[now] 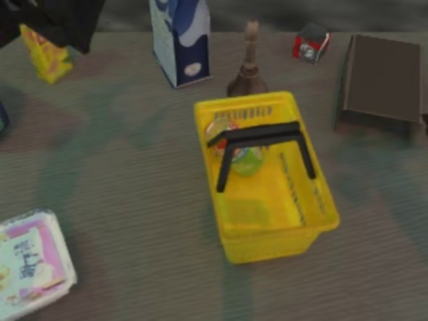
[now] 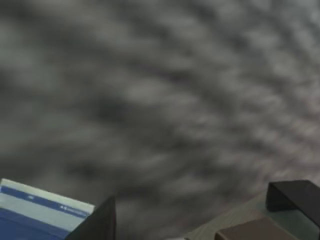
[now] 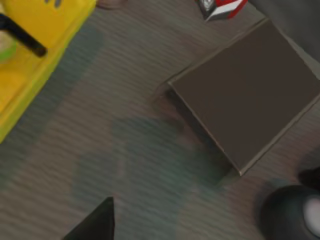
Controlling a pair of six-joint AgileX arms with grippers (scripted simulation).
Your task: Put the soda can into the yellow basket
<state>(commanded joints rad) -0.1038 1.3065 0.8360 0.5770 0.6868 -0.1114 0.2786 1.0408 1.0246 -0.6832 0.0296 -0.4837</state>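
Yellow basket around soda can, arms away.

grey-green ribbed tabletop, mottled grey floor beyond

The top view is looking down from above onto the table, taking in the yellow basket near the middle. The right wrist view is hanging closer over the table, facing down at the ground just right of the basket, catching the yellow basket corner and the dark flat box; both also appear from above, the dark flat box lying right of the basket. The left wrist view is facing outward, away from the basket, mostly at blurred grey backdrop.
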